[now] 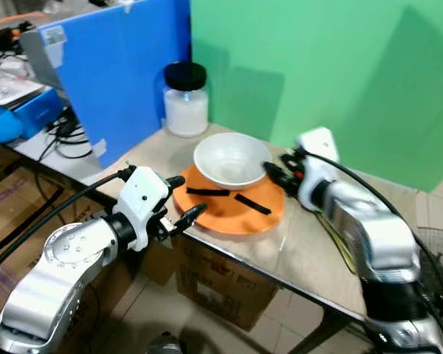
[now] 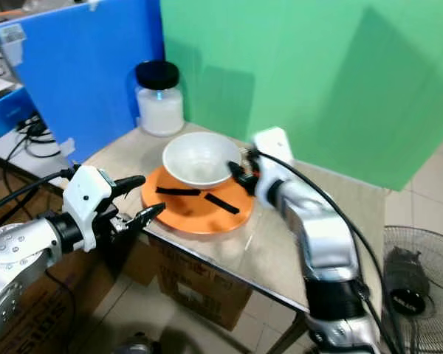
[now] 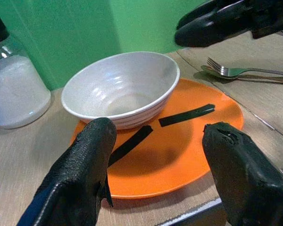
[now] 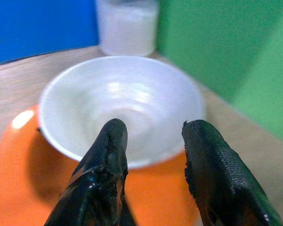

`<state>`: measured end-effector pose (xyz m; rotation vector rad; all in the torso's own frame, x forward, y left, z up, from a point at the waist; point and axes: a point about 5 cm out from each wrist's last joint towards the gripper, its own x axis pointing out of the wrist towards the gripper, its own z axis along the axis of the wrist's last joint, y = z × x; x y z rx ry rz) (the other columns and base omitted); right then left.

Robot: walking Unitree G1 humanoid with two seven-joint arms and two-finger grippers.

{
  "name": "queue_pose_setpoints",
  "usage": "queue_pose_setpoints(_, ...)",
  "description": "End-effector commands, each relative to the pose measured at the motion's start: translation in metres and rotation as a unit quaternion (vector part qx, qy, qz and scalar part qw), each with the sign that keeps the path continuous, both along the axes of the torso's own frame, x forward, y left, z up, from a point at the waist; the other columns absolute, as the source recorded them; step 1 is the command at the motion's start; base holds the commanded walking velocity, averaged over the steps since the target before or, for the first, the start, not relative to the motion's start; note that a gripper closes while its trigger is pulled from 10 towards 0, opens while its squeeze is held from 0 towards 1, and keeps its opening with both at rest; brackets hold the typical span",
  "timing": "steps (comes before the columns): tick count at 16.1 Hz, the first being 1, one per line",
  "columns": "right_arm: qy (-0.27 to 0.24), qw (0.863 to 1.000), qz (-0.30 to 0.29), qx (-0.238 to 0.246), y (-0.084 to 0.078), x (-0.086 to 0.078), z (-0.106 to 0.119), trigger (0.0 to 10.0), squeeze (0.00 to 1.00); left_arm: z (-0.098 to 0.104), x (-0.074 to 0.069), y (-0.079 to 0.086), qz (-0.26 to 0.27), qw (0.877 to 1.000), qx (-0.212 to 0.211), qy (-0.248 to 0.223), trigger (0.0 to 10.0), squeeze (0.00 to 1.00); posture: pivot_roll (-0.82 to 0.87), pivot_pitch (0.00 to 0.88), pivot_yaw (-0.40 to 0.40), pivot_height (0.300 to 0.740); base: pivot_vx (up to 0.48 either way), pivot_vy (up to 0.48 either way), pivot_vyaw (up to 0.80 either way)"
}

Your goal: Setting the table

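Sitting on round orange plate at table edge: white ribbed ceramic bowl. Lying beside plate: metal fork. Hovering empty, fingers parted: left gripper at plate's near rim, right gripper at bowl's rim. Looking partly laid, arranging likely remaining.

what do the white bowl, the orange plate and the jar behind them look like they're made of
The white bowl looks like glazed ceramic: glossy highlights, ribbed wall; melamine is possible. The orange plate has a smooth, duller sheen and an even colour, probably plastic. The jar looks like clear glass, with white contents showing through under a black lid, though clear plastic can't be ruled out.
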<state>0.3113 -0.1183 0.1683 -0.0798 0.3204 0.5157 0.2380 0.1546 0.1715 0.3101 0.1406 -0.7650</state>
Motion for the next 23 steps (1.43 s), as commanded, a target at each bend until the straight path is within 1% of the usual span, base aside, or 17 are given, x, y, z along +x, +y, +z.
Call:
queue_pose_setpoints(1, 0.032, 0.999, 0.001, -0.006, 0.007, 0.005, -0.004, 10.0, 1.00, 0.002, 0.001, -0.001, -0.006, 1.000, 0.007, -0.003, 10.0, 0.00, 0.16, 0.000, -0.035, 0.727, 0.000, 0.000, 0.00)
queue_pose_setpoints(2, 0.056, 0.998, 0.002, 0.001, 0.017, 0.008, -0.004, 10.0, 1.00, 0.002, 0.001, -0.001, -0.008, 1.000, 0.008, -0.003, 10.0, 0.00, 0.16, 0.000, -0.038, 0.727, 0.000, 0.000, 0.00)
queue_pose_setpoints(3, 0.076, 0.997, -0.011, 0.001, 0.022, 0.012, -0.004, 10.0, 0.54, 0.002, 0.000, 0.000, -0.007, 1.000, 0.008, -0.002, 10.0, 0.00, 0.16, 0.000, -0.044, 0.727, 0.000, 0.000, 0.00)
queue_pose_setpoints(4, 0.080, 0.997, -0.017, -0.008, 0.022, 0.013, -0.004, 10.0, 0.00, 0.002, -0.001, 0.000, -0.007, 1.000, 0.009, -0.002, 10.0, 0.00, 0.17, 0.000, -0.047, 0.727, 0.000, 0.000, 0.00)
queue_pose_setpoints(5, 0.094, 0.994, -0.056, -0.010, 0.018, 0.017, -0.005, 10.0, 0.00, 0.002, -0.002, 0.001, -0.004, 1.000, 0.009, -0.001, 10.0, 0.00, 0.17, 0.000, -0.053, 0.727, 0.000, 0.000, 0.00)
queue_pose_setpoints(7, 0.097, 0.990, -0.086, 0.058, 0.015, 0.023, 0.003, 10.0, 0.00, 0.001, -0.004, 0.002, -0.001, 1.000, 0.009, 0.001, 10.0, 0.00, 0.17, 0.000, -0.055, 0.727, 0.000, 0.000, 0.00)
queue_pose_setpoints(8, 0.079, 0.989, -0.112, 0.063, 0.011, 0.028, 0.009, 10.0, 0.00, 0.000, -0.006, 0.003, 0.000, 1.000, 0.009, 0.004, 10.0, 0.00, 0.17, 0.000, -0.055, 0.727, 0.000, 0.000, 0.00)
queue_pose_setpoints(9, 0.077, 0.987, -0.131, 0.061, 0.009, 0.031, 0.011, 10.0, 0.00, -0.001, -0.007, 0.003, 0.001, 1.000, 0.010, 0.006, 10.0, 0.00, 0.17, 0.000, -0.055, 0.727, 0.000, 0.000, 0.00)
queue_pose_setpoints(11, 0.112, 0.985, -0.124, 0.049, 0.014, 0.029, 0.002, 10.0, 0.00, -0.002, -0.007, 0.004, 0.001, 1.000, 0.012, 0.007, 10.0, 0.00, 0.17, 0.000, -0.054, 0.727, 0.000, 0.000, 0.00)
queue_pose_setpoints(12, 0.145, 0.981, -0.120, 0.050, 0.021, 0.024, -0.009, 10.0, 0.00, -0.002, -0.007, 0.004, 0.001, 1.000, 0.012, 0.007, 10.0, 0.00, 0.17, 0.000, -0.053, 0.727, 0.000, 0.000, 0.00)
queue_pose_setpoints(13, 0.174, 0.975, -0.124, 0.058, 0.025, 0.021, -0.019, 10.0, 0.00, -0.001, -0.007, 0.004, 0.001, 1.000, 0.013, 0.006, 10.0, 0.00, 0.17, 0.000, -0.053, 0.727, 0.000, 0.000, 0.00)
queue_pose_setpoints(15, 0.204, 0.967, -0.137, 0.071, 0.030, 0.019, -0.032, 10.0, 0.00, -0.001, -0.007, 0.004, 0.001, 1.000, 0.013, 0.005, 10.0, 0.00, 0.17, 0.000, -0.053, 0.727, 0.000, 0.000, 0.00)
queue_pose_setpoints(16, 0.211, 0.964, -0.141, 0.081, 0.031, 0.019, -0.034, 10.0, 0.00, -0.001, -0.007, 0.004, 0.001, 1.000, 0.013, 0.005, 10.0, 0.00, 0.17, 0.000, -0.053, 0.727, 0.000, 0.000, 0.00)
queue_pose_setpoints(17, 0.222, 0.959, -0.143, 0.100, 0.033, 0.019, -0.035, 1.5, 0.00, -0.001, -0.007, 0.004, 0.002, 1.000, 0.013, 0.004, 10.0, 0.00, 0.17, 0.000, -0.053, 0.727, 0.000, 0.000, 0.00)
queue_pose_setpoints(18, 0.234, 0.953, -0.143, 0.128, 0.036, 0.019, -0.034, 0.0, 0.00, 0.000, -0.007, 0.005, 0.003, 1.000, 0.013, 0.004, 10.0, 0.00, 0.18, 0.000, -0.057, 0.727, 0.000, 0.000, 0.00)
queue_pose_setpoints(22, 0.261, 0.931, -0.150, 0.209, 0.040, 0.020, -0.032, 0.0, 0.00, 0.000, -0.007, 0.006, 0.007, 1.000, 0.013, 0.004, 10.0, 0.00, 0.18, 0.000, -0.060, 0.727, 0.000, 0.000, 0.00)
queue_pose_setpoints(23, 0.261, 0.931, -0.150, 0.209, 0.040, 0.020, -0.032, 0.0, 0.00, 0.000, -0.007, 0.006, 0.007, 1.000, 0.013, 0.004, 10.0, 0.00, 0.18, 0.000, -0.060, 0.727, 0.000, 0.000, 0.00)
